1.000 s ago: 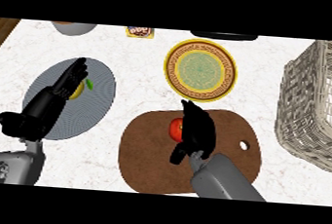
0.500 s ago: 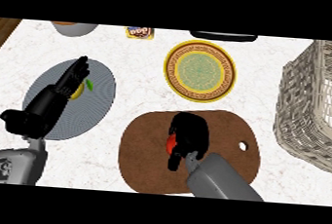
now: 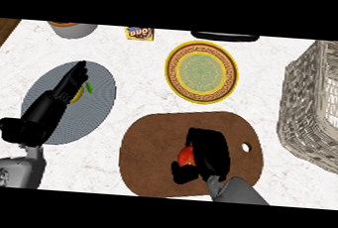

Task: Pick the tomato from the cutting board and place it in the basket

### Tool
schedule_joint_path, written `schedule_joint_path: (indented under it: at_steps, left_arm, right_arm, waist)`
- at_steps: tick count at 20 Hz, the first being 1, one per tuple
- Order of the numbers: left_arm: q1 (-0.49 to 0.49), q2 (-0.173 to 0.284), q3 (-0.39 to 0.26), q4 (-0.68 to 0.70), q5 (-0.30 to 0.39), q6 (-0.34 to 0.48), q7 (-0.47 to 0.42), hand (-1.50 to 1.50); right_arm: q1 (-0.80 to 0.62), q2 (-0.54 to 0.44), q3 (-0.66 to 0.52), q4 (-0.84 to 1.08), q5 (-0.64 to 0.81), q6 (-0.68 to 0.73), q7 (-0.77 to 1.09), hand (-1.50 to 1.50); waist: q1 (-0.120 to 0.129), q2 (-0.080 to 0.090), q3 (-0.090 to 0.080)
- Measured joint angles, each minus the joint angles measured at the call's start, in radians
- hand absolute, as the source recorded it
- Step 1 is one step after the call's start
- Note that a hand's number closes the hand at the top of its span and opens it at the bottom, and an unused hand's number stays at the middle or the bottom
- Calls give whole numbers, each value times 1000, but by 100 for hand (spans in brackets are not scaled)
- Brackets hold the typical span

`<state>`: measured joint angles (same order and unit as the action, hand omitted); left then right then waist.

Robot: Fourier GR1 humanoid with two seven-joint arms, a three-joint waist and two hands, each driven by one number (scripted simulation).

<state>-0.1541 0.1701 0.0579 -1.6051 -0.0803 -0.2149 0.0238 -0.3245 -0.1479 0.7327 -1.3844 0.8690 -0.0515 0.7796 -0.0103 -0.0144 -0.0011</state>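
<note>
From the head view, I've got my right hand point(image 3: 207, 156) down on the brown oval wooden cutting board point(image 3: 155, 140), fingers and thumb curled round the red tomato point(image 3: 186, 156), with a good part of it showing at the hand's left. I judge that's the grasp closing before a lift. The tomato sits on the board, well apart from the woven wicker basket point(image 3: 312, 106) at the right edge, which is where it goes. My left hand point(image 3: 51, 108) rests, fingers straight, over the grey round plate point(image 3: 95, 106), out of the way. Count: one tomato, one board, one basket, one grey plate, one yellow patterned plate point(image 3: 202, 72) on the white marbled table point(image 3: 138, 69).
</note>
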Motion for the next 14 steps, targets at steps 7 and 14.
schedule_joint_path:
  at_steps: [7, 14]
  left_arm:
    - [16, 3, 9, -7, 5, -5, -1, 0]
    - [10, 12, 23, -2, 7, -6, 0, 0]
  right_arm:
    - [275, -239, -11, -330, -15, -82, -118, 150]
    - [419, -247, -47, -655, -93, -213, -180, 150]
  waist:
    - [-7, 7, 1]
    - [-16, 7, 2]
